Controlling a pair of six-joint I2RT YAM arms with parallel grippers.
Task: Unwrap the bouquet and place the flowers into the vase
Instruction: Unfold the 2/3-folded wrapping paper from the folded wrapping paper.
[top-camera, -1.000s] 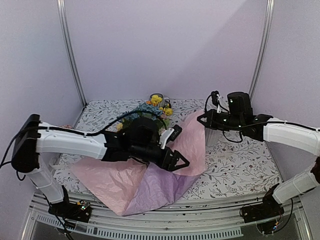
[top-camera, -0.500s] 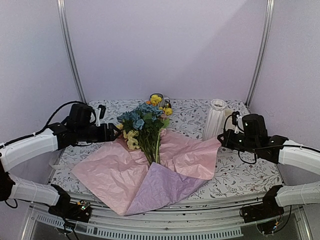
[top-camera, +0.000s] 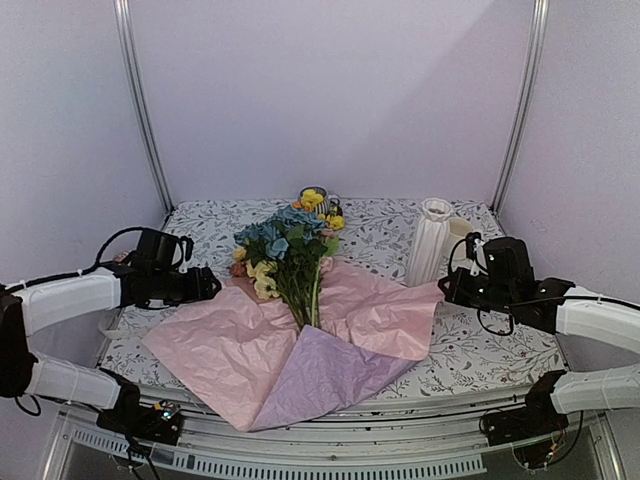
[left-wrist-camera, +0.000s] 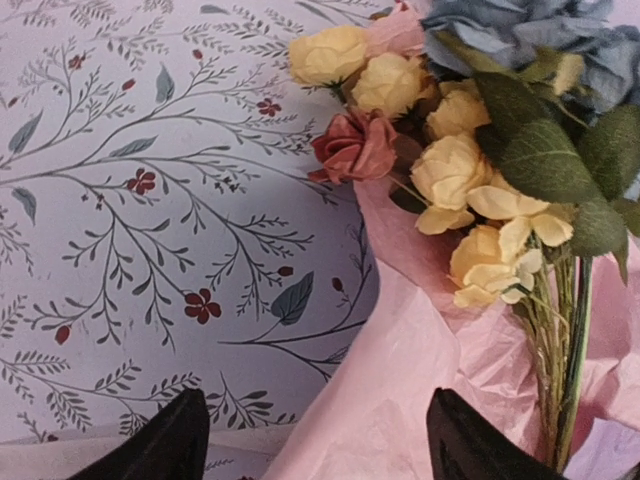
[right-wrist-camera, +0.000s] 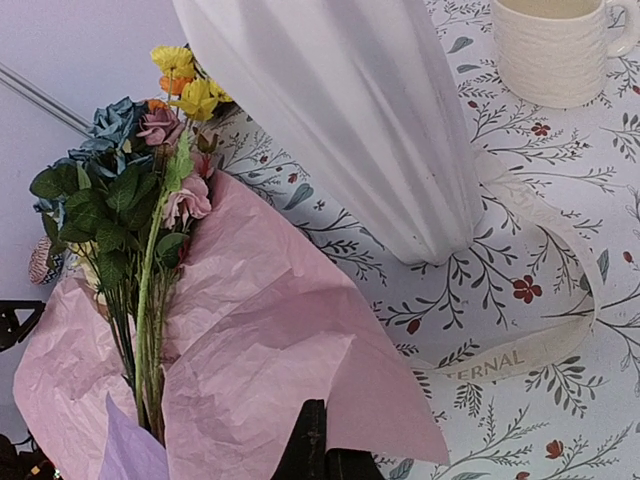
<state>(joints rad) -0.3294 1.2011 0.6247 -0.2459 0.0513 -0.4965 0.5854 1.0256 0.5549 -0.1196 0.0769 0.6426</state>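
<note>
Status: unwrap still going on. paper (top-camera: 240, 350) lies open, its right corner held up off the table (top-camera: 480, 350), ribbon (right-wrist-camera: 545, 345) is off and curled at the vase foot. So the step in hand, as I read it, is spreading the paper open

- flowers lie loose on the paper mid-table, blooms toward 12 o'clock, stems (right-wrist-camera: 150, 330) bunched and running toward 6
- vase (top-camera: 432, 240) upright and empty at about 2 o'clock from the bunch, clear of the paper's right corner; cream mug (right-wrist-camera: 555, 45) just behind it
- striped cup (top-camera: 313, 193) at 12 o'clock beyond the blooms, not the target
- left gripper (top-camera: 208, 284) at 9 o'clock of the bunch, low over the table beside the paper edge; fingertips (left-wrist-camera: 170, 440) spread wide, nothing between them
- right gripper (top-camera: 447, 287) at 3 o'clock, near the paper's right corner, in front of the vase; fingers pressed together, and they pinch that corner

Next move, my call: left closes on the paper's left edge and draws it outward, later closes on the whole bunch, lifts clear of the paper, swings stems-down over the vase. Neck is narrow, so the stem ends need to stay bunched and go in near vertical. Risks: a stem slips out, paper rides up with the bunch, a sideways push tips the vase. Right is well placed to steady it
</note>
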